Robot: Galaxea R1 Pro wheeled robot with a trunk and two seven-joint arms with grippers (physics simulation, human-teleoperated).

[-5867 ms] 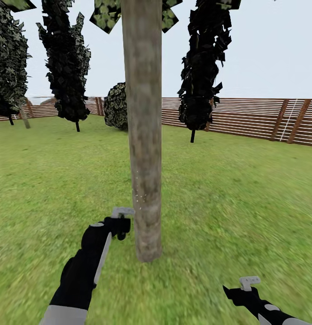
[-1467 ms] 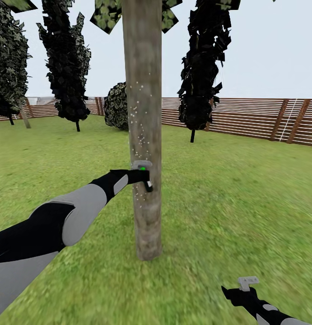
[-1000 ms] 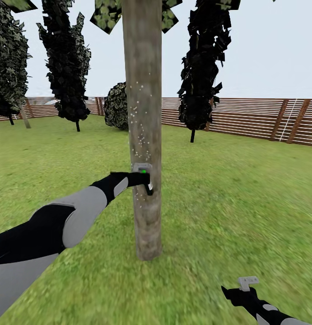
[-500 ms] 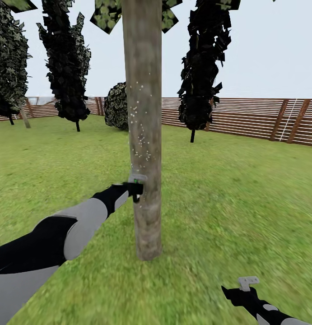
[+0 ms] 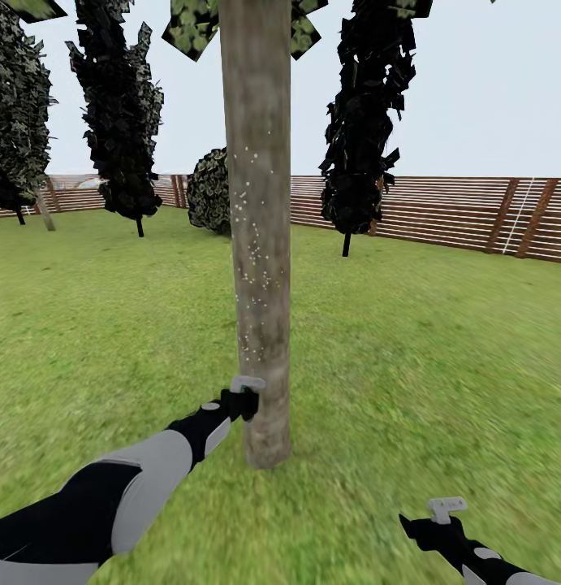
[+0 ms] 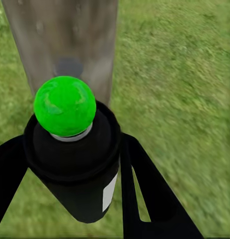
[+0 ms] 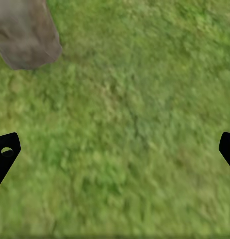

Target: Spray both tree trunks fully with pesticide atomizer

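One atomizer (image 6: 72,159) (green-capped), aimed at trunk (image 5: 258,227)

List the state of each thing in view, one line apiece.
Left gripper: shut on the pesticide atomizer, low beside the trunk.
Pesticide atomizer: held, green nozzle toward the bark.
Tree trunk: upright, white specks on its middle stretch.
Right gripper: open, nothing held, over the lawn.
Fence: standing.

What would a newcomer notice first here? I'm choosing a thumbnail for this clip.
The thick grey-brown tree trunk rising mid-lawn, flecked with white spray dots. Low beside it, the left gripper holds a black atomizer with a bright green cap pointed at the bark. Dark conifers and a slatted fence stand behind.
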